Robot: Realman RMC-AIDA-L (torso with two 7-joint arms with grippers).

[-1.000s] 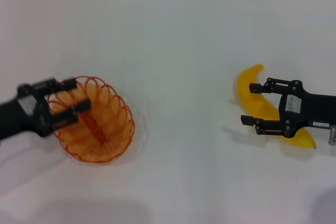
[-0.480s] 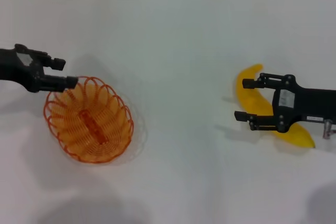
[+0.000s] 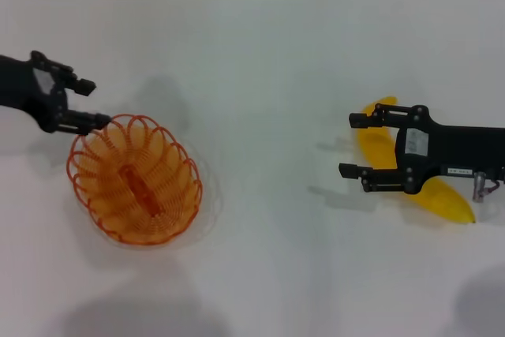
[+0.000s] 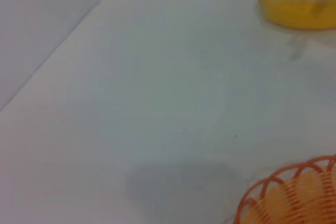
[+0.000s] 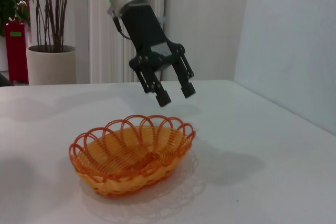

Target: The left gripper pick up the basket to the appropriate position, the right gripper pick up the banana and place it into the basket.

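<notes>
The orange wire basket (image 3: 134, 181) sits empty on the white table at the left. My left gripper (image 3: 96, 102) is open, just beyond the basket's far left rim. The right wrist view shows that gripper (image 5: 176, 94) raised a little above the basket (image 5: 131, 153), not touching it. The yellow banana (image 3: 375, 144) lies on the table at the right. My right gripper (image 3: 348, 145) is open and empty, hovering over the banana with its fingertips reaching past it toward the table's middle. The left wrist view shows the banana's end (image 4: 298, 12) and a piece of the basket rim (image 4: 286, 182).
The white table (image 3: 260, 61) stretches between the basket and the banana. A wall line runs along the far edge. In the right wrist view a potted plant (image 5: 50, 51) stands off the table in the background.
My left gripper has come off the basket, lowered a little and moved back past its far left rim. The basket stays on the table. My right gripper has shifted slightly left over the banana.
</notes>
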